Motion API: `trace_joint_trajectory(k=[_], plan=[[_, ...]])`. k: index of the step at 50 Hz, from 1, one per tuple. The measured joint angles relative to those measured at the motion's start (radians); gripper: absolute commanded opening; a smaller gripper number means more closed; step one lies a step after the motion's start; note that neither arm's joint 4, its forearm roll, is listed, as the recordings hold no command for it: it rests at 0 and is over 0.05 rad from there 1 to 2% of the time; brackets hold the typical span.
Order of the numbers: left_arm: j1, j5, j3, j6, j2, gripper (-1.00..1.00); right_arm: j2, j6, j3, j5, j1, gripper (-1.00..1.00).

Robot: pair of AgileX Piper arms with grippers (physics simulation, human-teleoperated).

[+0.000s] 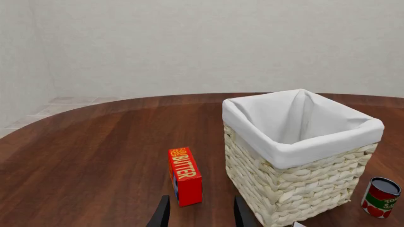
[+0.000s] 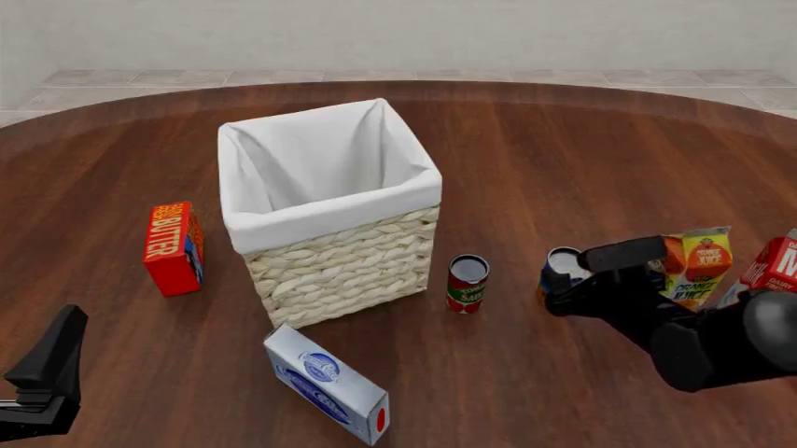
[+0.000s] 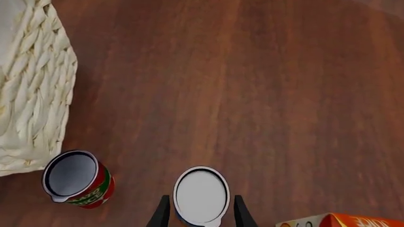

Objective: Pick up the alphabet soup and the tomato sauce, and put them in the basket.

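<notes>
**Right gripper set around the soup can beside the basket**

Nearest the front camera, the left gripper (image 2: 44, 378) is seen low at the table's near left edge, well apart from every object. In the left wrist view its two fingertips are spread with nothing between them, pointed toward the butter box (image 1: 185, 176) and the basket (image 1: 296, 156).

The table (image 2: 561, 149) is of dark wood and carries everything else. The basket (image 2: 330, 210) stands upright left of centre, its white liner folded over the rim; nothing is seen inside it. A blue-and-white carton (image 2: 327, 385) lies near the front of the basket, and the butter box (image 2: 172, 248) stands to the basket's left. At the far right an orange juice carton (image 2: 697, 266) and a red-and-white carton (image 2: 775, 269) are seen.

The right gripper (image 3: 200, 215) is placed around the soup (image 3: 200, 195), one finger on each side of the can; whether the fingers touch it cannot be told. The soup (image 2: 563, 269) stands upright on the table, right of the sauce (image 2: 468, 283). The sauce (image 3: 79, 178) stands upright just beside the basket's near right corner, untouched.
</notes>
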Motion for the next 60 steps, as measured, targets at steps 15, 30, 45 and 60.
trace_joint_trajectory(k=[15, 30, 45, 60], plan=[[0.0, 0.0, 0.0, 0.0, 0.0, 1.0, 0.016, -0.009, -0.001, -0.022, 0.008, -1.0], [0.0, 0.0, 0.0, 0.0, 0.0, 1.0, 0.006, -0.006, 0.008, -0.024, 0.003, -1.0], [0.0, 0.0, 0.0, 0.0, 0.0, 1.0, -0.084, -0.012, 0.007, 0.035, 0.007, -1.0], [0.0, 0.0, 0.0, 0.0, 0.0, 1.0, -0.185, -0.021, 0.001, 0.103, 0.018, -1.0]])
